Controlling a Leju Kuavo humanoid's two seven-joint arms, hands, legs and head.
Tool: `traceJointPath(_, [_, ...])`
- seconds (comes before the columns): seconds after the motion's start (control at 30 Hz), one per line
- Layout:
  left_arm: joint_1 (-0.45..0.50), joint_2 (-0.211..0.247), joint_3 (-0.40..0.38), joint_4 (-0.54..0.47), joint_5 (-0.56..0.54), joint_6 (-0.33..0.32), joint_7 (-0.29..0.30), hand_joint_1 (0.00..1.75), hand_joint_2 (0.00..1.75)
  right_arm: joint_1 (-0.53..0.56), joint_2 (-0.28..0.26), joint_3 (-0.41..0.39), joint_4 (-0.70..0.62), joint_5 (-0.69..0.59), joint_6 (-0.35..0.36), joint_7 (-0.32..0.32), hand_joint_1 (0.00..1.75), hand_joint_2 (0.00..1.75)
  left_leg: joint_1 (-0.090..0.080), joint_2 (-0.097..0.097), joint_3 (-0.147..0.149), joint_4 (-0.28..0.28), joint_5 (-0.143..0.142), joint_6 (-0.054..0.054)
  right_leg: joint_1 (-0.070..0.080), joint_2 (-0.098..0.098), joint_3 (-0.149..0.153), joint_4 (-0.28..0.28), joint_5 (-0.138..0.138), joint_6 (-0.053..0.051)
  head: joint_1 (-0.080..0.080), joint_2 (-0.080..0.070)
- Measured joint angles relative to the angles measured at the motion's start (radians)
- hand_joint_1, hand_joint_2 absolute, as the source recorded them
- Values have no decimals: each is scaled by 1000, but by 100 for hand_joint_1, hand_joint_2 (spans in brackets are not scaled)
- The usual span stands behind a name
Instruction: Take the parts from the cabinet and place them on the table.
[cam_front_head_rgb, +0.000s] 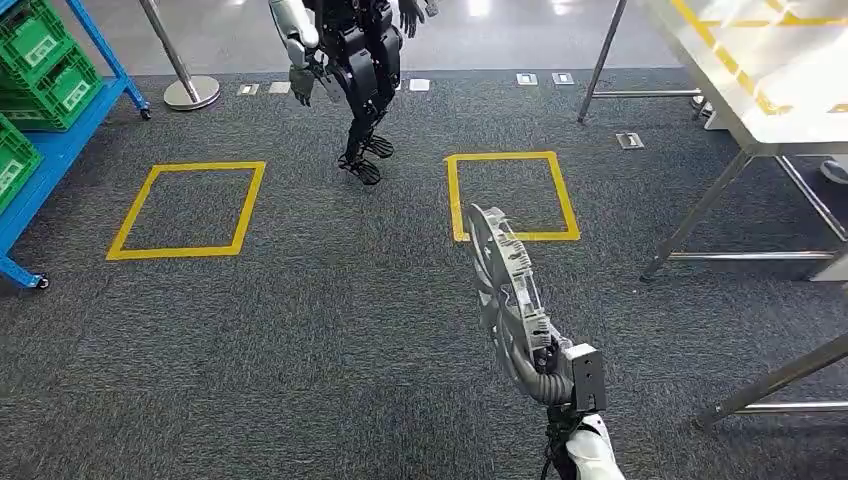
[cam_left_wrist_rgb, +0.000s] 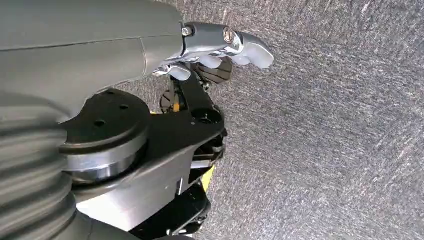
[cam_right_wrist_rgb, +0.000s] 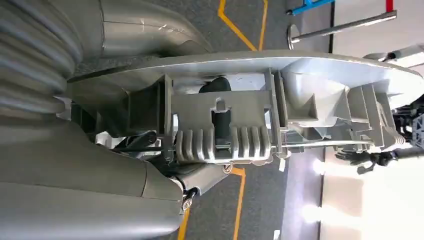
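A flat silver cast metal part (cam_front_head_rgb: 505, 280) with ribs stands on edge over the carpet, held by my right hand (cam_front_head_rgb: 545, 362) at its near end. In the right wrist view the same part (cam_right_wrist_rgb: 300, 95) spans the picture, with my right hand (cam_right_wrist_rgb: 125, 165) wrapped round its ribbed side and a dark finger (cam_right_wrist_rgb: 220, 117) showing through a gap. My left hand (cam_left_wrist_rgb: 215, 55) hangs over the grey carpet with nothing in it. The steel table (cam_front_head_rgb: 770, 90) stands at the far right. A blue rack (cam_front_head_rgb: 70, 140) with green crates (cam_front_head_rgb: 45, 60) is at the far left.
Another humanoid robot (cam_front_head_rgb: 350, 70) stands ahead in the middle. Two yellow taped squares (cam_front_head_rgb: 188, 210) (cam_front_head_rgb: 512, 195) mark the carpet. A stanchion base (cam_front_head_rgb: 190, 92) is at the back left. The table's legs (cam_front_head_rgb: 700, 215) reach down on the right.
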Motion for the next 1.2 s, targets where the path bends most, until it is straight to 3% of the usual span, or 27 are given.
traceJointPath(0.47, [-15, -2, 0, 0, 0, 15, -11, 0, 175, 21, -2, 0, -66, -23, 33, -4, 175, 175, 0, 0, 0, -1, 0, 0, 0, 0, 0, -1, 0, 0, 0, 0])
traceJointPath(0.63, [-12, -2, 0, 0, 8, 7, -16, 0, 175, 10, -2, 0, -66, 16, 13, 0, 175, 175, 0, 0, 0, -1, 0, 0, 0, 0, 1, -1, 0, 0, 0, 0])
traceJointPath(0.8, [-6, -2, 0, 0, 24, -1, -21, 0, 175, 14, -10, 24, -75, 162, -33, -28, 175, 175, 0, 0, 0, -1, 0, 0, 0, 0, 0, -1, 0, 0, 0, 0])
traceJointPath(0.93, [-4, -3, 0, 0, 22, -9, -21, 0, 175, 27, -42, 86, -110, 351, -109, 3, 175, 175, 0, 0, 0, -1, 0, 0, 0, 0, 1, -2, 0, 0, 0, 0])
traceJointPath(1.2, [-1, -3, 0, 0, 21, -11, -21, 0, 175, 40, -66, 125, -133, 372, -125, 8, 175, 175, 0, 0, 0, -1, 0, 0, 0, 0, 1, -2, 0, 0, 0, 0])
